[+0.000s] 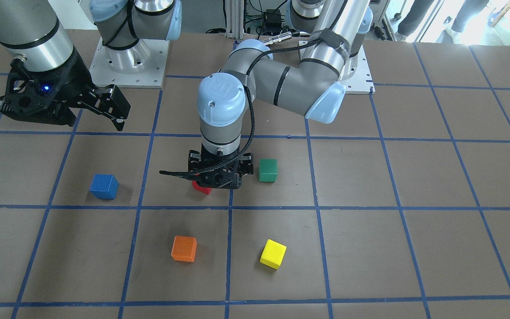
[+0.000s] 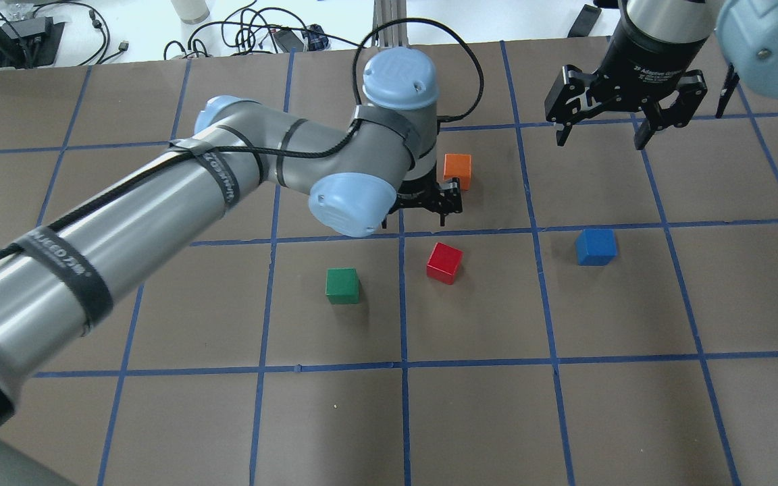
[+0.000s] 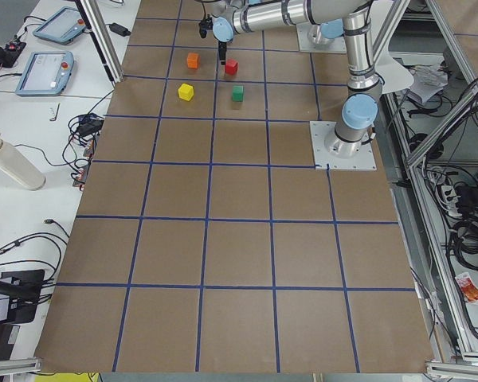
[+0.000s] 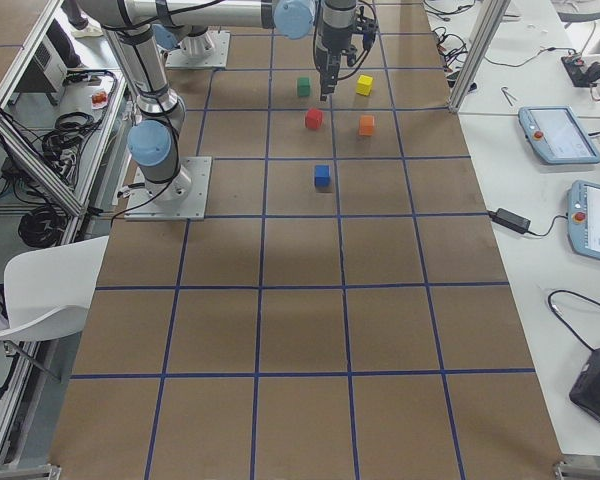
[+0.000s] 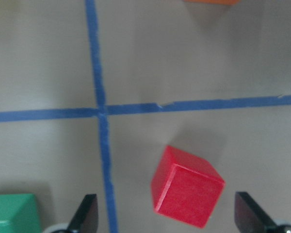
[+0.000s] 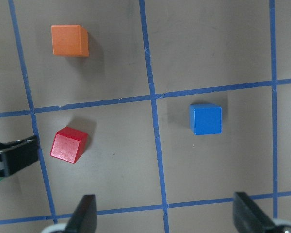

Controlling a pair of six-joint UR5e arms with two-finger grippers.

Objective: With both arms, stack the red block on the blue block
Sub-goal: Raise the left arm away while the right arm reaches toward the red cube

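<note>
The red block [image 2: 444, 262] lies on the table near the middle, turned a little askew. My left gripper [image 2: 429, 206] hovers over it, open and empty. In the left wrist view the red block [image 5: 186, 187] sits between the two fingertips [image 5: 85, 216], a little right of centre. In the front view the gripper [image 1: 217, 179] hides most of the red block [image 1: 202, 189]. The blue block [image 2: 595, 246] stands alone to the robot's right. My right gripper [image 2: 602, 135] is open and empty, held high beyond the blue block [image 6: 205, 119].
A green cube [image 2: 342, 285] stands just left of the red block. An orange cube [image 2: 457, 171] sits beyond the left gripper. A yellow cube [image 1: 273, 254] lies near the orange cube [image 1: 183, 248], hidden by the arm in the overhead view.
</note>
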